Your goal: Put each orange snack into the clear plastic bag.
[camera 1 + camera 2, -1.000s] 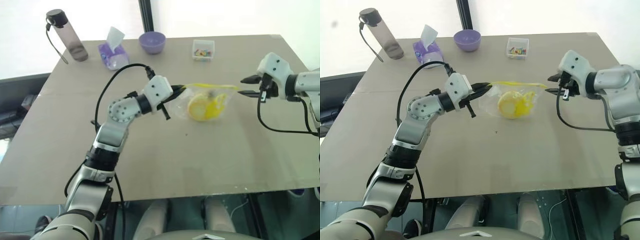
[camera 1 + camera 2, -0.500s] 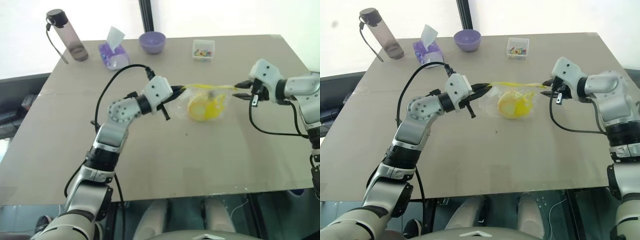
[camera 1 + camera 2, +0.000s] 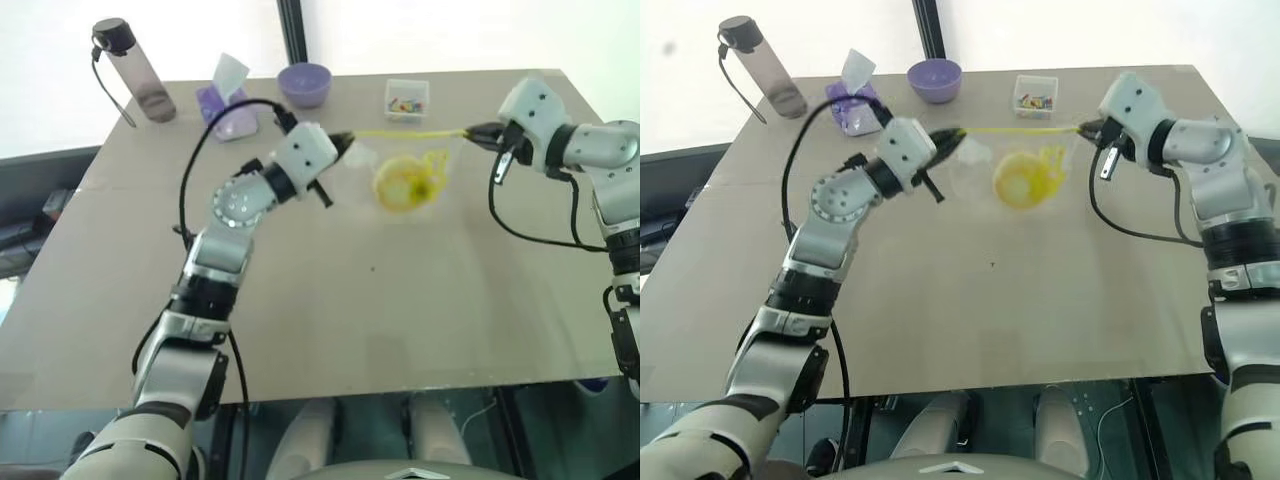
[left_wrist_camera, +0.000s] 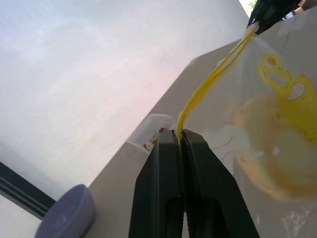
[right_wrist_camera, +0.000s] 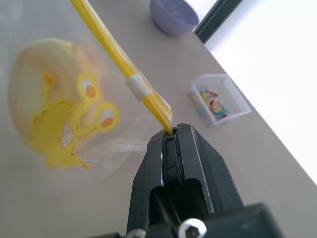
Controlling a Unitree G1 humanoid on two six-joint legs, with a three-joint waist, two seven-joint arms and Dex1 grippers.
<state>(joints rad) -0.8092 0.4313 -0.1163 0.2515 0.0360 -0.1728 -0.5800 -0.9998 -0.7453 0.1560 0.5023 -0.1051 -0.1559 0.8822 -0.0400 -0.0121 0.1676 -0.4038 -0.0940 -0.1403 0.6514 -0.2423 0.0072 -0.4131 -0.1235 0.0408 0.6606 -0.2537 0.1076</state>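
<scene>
The clear plastic bag (image 3: pixel 366 160) hangs above the table, and its yellow seal strip (image 3: pixel 405 132) is stretched taut between both grippers. My left gripper (image 3: pixel 347 137) is shut on the strip's left end, and my right gripper (image 3: pixel 470 131) is shut on its right end. One orange snack (image 3: pixel 400 186) sits inside the bag, low in its middle. The left wrist view has the strip (image 4: pixel 208 84) running out from between the closed fingers, with the snack (image 4: pixel 267 158) behind the film. In the right wrist view the strip (image 5: pixel 119 54) ends between the closed fingers.
Along the table's far edge stand a grey water bottle (image 3: pixel 135 70), a purple tissue pack (image 3: pixel 228 100), a purple bowl (image 3: pixel 304 84) and a small clear box (image 3: pixel 406 100) of colourful bits. The brown table (image 3: pixel 350 300) stretches wide in front of the bag.
My right gripper reached the strip's right end and shut on it. Both grippers then rose and moved away from me, lifting the bag with the snack off the table.
</scene>
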